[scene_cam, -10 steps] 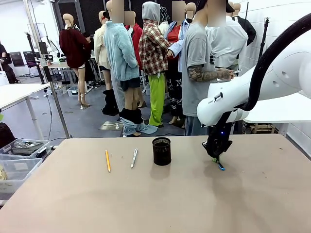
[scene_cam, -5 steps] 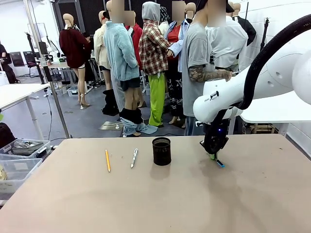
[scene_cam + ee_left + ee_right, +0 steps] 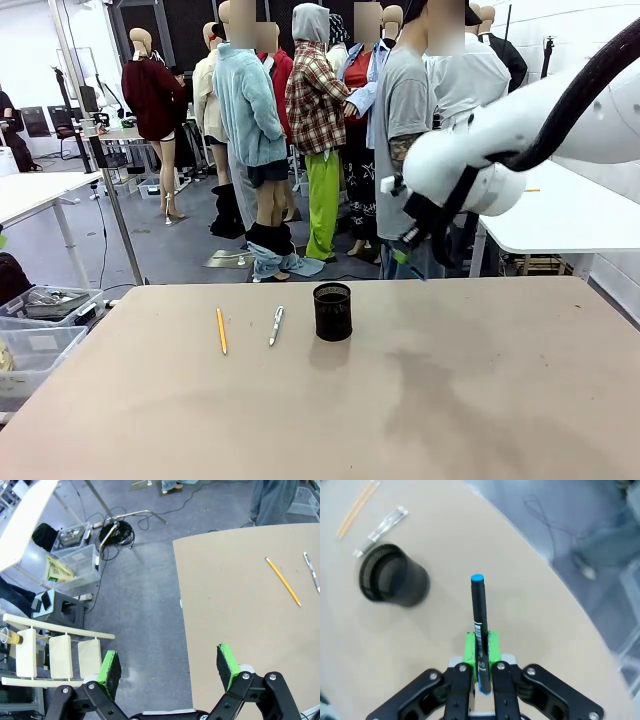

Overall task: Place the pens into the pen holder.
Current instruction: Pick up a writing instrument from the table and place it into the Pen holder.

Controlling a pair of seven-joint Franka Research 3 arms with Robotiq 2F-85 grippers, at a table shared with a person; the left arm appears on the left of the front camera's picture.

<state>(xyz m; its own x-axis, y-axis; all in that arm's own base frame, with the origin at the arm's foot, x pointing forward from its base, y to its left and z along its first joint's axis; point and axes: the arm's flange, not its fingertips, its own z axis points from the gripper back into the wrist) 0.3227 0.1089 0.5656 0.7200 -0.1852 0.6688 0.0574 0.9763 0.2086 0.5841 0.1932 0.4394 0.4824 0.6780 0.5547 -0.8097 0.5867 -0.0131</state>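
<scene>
My right gripper (image 3: 404, 250) hangs high above the table's far side, to the right of the pen holder (image 3: 332, 311), a black mesh cup. In the right wrist view this gripper (image 3: 481, 647) is shut on a dark pen (image 3: 479, 615) with a light blue end, and the pen holder (image 3: 392, 581) lies above and to the left. A yellow pencil (image 3: 221, 330) and a silver pen (image 3: 276, 325) lie side by side left of the holder. The left gripper (image 3: 168, 667) is open and holds nothing, hovering over the table's left edge (image 3: 182, 610), far from the yellow pencil (image 3: 283, 581).
A person in a grey T-shirt (image 3: 405, 130) stands just beyond the far edge, behind my right arm. Clear plastic bins (image 3: 40, 320) sit on the floor to the left. A white table (image 3: 570, 215) stands at the back right.
The right arm has lifted the dark pen off the table and swung it up and a little to the left. The pencil, silver pen and holder have not moved.
</scene>
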